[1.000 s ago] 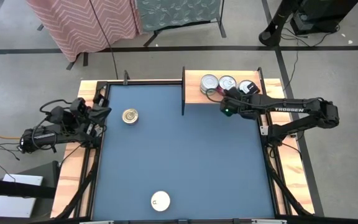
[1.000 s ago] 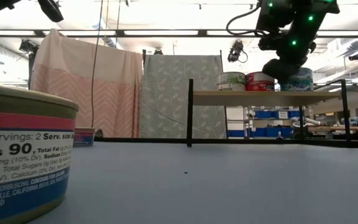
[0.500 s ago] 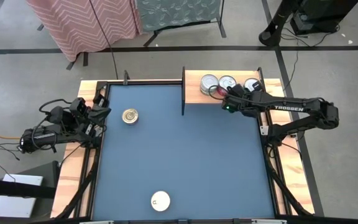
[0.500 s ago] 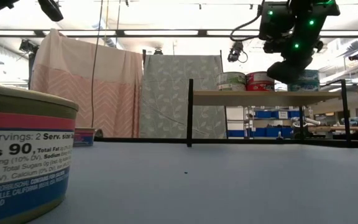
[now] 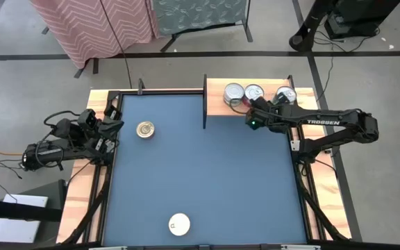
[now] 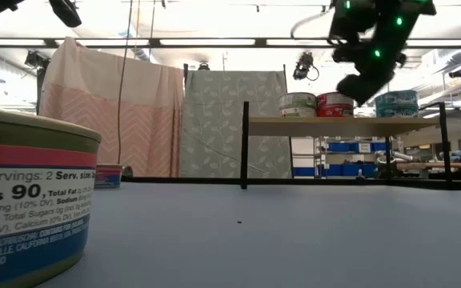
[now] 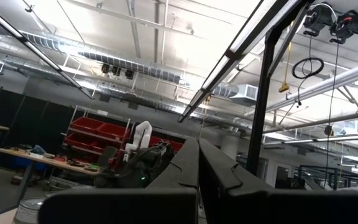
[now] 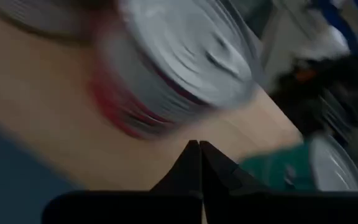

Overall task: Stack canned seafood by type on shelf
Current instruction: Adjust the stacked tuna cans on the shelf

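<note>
On near tin [image 6: 30, 204], "Servings: 2", "90"; "TROSSEN" on right arm [image 5: 325, 123]; both jaws closed, empty.

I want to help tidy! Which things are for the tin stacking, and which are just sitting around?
For the job: shelf; three tins on it; gold tin; white tin; right gripper by the shelf.

Just around: pink cloth; patterned cloth; parked left gripper.

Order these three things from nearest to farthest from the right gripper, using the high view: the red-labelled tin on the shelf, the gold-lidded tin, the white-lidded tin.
Measured from the right gripper, which is shut at the shelf's front edge:
1. Red-labelled tin, on the shelf, right beside the gripper.
2. Gold-lidded tin, on the blue table, toward the left arm.
3. White-lidded tin, at the table's near edge.
</note>
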`<state>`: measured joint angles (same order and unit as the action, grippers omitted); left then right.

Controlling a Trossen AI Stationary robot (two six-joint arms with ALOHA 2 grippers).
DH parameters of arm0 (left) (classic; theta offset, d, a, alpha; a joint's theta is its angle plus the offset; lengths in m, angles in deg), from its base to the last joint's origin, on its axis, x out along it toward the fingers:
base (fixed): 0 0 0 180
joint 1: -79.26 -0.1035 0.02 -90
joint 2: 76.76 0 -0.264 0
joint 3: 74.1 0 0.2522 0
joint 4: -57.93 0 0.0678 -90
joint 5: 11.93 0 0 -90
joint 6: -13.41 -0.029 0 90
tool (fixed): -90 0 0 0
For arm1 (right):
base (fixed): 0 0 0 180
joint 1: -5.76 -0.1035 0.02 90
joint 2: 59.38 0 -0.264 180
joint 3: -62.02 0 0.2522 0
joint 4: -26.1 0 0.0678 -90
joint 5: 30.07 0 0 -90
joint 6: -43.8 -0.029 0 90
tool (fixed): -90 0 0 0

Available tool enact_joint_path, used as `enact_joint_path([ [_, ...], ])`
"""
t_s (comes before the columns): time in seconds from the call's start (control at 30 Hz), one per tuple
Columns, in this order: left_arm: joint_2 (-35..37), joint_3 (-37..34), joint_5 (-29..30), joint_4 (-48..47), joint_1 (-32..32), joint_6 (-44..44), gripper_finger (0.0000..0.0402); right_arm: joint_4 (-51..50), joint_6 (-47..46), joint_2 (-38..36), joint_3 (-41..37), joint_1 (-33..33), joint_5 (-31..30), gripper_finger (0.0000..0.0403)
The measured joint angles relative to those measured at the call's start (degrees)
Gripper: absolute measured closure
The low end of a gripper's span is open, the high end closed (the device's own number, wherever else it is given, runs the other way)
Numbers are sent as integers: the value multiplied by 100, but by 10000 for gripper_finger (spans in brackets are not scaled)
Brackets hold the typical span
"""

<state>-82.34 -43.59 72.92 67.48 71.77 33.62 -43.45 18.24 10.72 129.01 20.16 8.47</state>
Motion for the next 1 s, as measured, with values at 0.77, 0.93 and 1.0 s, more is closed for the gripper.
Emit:
enact_joint_path([
  [0.77,-2,0,13,-2,0,-28,398,1794,821,5,1128,-1497,1574,401],
  [0.93,-2,0,13,-4,0,-31,398,2849,1094,10,840,-1207,1962,401],
  [1.0,-2,0,10,-4,0,-33,398,3443,1099,119,551,-1020,2275,401],
])
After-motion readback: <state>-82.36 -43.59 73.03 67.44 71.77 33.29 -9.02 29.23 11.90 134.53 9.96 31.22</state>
